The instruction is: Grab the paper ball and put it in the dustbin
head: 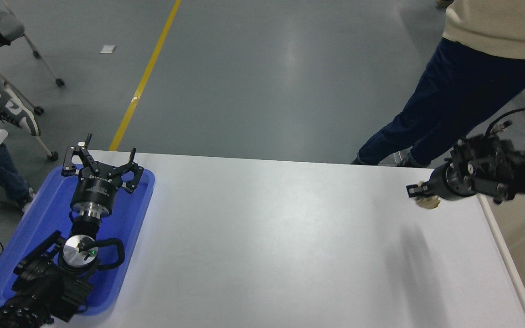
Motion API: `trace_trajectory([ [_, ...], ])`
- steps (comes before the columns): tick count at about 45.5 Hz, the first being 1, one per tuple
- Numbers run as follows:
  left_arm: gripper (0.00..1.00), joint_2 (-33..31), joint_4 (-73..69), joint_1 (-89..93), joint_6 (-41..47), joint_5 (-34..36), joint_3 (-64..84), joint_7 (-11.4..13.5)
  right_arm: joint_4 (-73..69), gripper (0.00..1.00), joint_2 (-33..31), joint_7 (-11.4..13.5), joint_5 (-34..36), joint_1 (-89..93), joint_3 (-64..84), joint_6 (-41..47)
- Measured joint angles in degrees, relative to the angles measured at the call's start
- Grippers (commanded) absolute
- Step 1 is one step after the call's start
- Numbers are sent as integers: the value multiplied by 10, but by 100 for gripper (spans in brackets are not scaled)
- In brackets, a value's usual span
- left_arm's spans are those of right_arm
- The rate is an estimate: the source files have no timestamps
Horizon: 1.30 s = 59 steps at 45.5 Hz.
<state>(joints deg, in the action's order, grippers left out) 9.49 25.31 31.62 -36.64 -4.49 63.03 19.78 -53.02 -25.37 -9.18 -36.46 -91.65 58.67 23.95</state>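
Two arms share this white surface [267,237], and only one is at work. At the far left, the left hand [100,166] sits parked over a blue tray [126,218], its fingers spread wide and gripping nothing; it looks to be resting there simply to keep out of the way. At the upper left a seated person's shoe [14,111] and a chair show on the grey floor. The middle of the surface carries only a faint shadow toward its right part, which suggests the working arm is lifted well clear of it.

Further right, a person in dark trousers [431,105] stands at the far side. Below and beside them the right hand [419,193] reaches in from the right edge, raised above the surface near its right border. Its fingers are closed tight around the paper ball [429,202], which bulges out just under and behind the fingertips, tan and wrinkled, held in the air and not touching the surface.

At the extreme right, past the surface's edge, a pale beige wall of the dustbin [524,237] shows. The ball hangs to the left of it, not yet over its opening, so the carry seems well along but the drop is not yet due.
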Motion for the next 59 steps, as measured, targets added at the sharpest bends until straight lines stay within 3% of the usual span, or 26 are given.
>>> trace_trajectory([
  [17,100,0,0,-1,0,0,1,0,-130,0,-75,1,-19,-241,0,169],
  [35,100,0,0,-1,0,0,1,-1,-158,0,-91,6,-36,-339,12,204],
  [47,100,0,0,-1,1,0,1,0,-131,0,-130,3,-110,-330,23,209],
  [52,100,0,0,-1,1,0,1,0,-85,0,-150,-10,-149,-297,23,209],
  [59,100,0,0,-1,1,0,1,1,7,0,-168,-60,-209,-224,21,210],
])
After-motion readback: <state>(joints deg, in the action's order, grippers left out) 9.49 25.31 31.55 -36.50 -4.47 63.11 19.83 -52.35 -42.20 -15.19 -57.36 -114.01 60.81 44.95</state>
